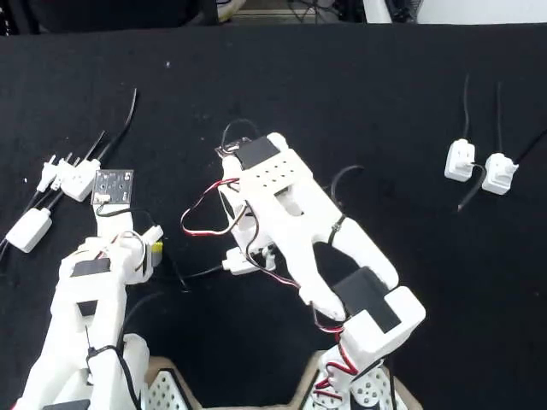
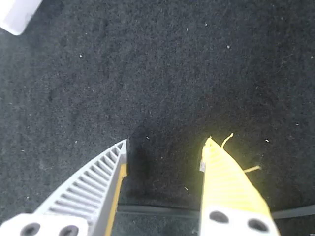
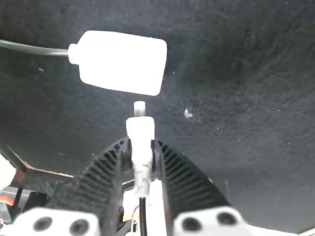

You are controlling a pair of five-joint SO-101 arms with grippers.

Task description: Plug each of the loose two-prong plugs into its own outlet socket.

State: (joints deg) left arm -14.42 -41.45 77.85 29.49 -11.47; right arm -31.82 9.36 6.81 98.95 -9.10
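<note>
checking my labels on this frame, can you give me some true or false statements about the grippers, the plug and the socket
1. The right gripper is shut on a white two-prong plug. True.
2. That plug is already seated in the white outlet socket. False: the right wrist view shows a gap between the plug's tip and the socket.
3. The left gripper is open and holds nothing. True.
4. The table has a white surface. False: it is black.
</note>
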